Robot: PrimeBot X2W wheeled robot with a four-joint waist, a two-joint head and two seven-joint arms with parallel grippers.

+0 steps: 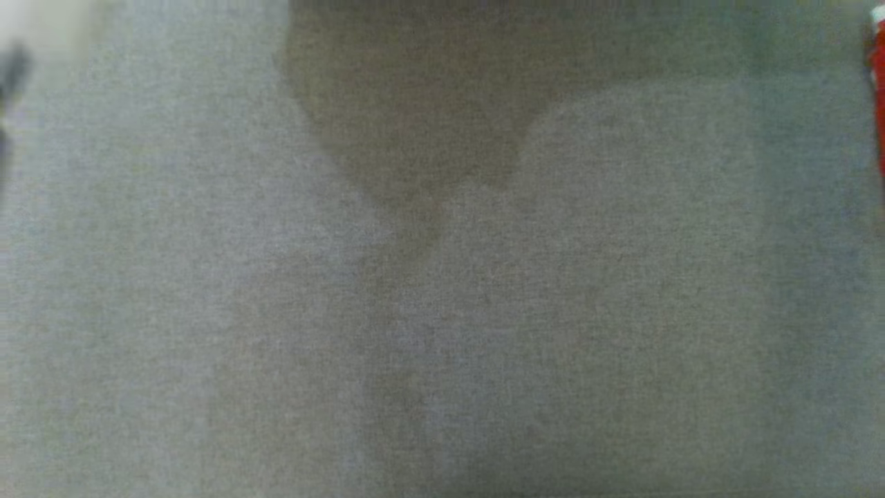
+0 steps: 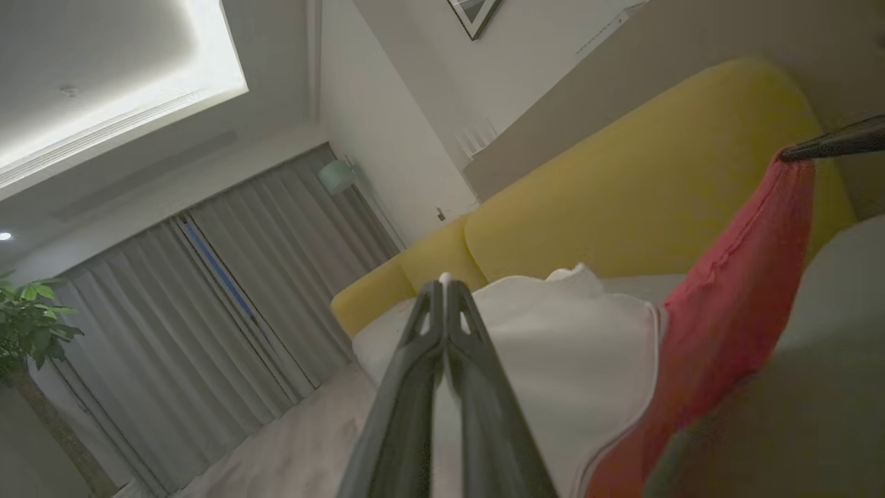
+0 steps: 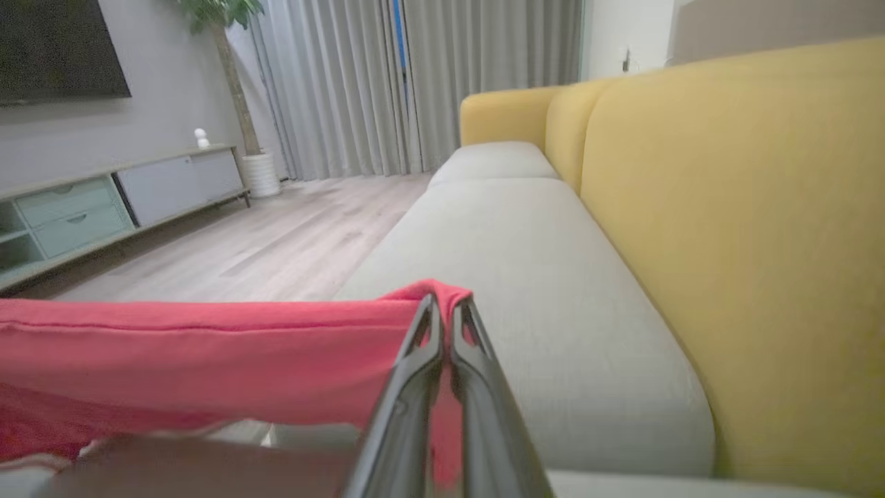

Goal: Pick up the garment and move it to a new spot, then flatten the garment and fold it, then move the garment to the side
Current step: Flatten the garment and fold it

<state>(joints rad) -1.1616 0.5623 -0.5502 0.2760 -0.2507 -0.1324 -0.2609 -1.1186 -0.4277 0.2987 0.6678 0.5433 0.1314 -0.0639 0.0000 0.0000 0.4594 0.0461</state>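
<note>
The garment (image 2: 726, 304) is red with a white part (image 2: 574, 346) and hangs stretched between my two grippers above the sofa. In the left wrist view my left gripper (image 2: 444, 283) is shut on the white part, a bit of cloth poking out at the tips. The right gripper's dark finger (image 2: 836, 142) pinches the red corner at the upper right of that view. Seen from the right wrist, my right gripper (image 3: 446, 301) is shut on the red edge of the garment (image 3: 207, 360), which runs off to the left. A red sliver (image 1: 878, 97) shows at the head view's right edge.
A sofa with a yellow back (image 3: 726, 242) and a grey seat (image 3: 525, 263) lies under the garment. Blurred grey fabric (image 1: 442, 311) sits close in the head view. A low cabinet (image 3: 104, 200), a potted plant (image 3: 221, 14), curtains (image 3: 346, 83) and wooden floor (image 3: 276, 242) lie beyond.
</note>
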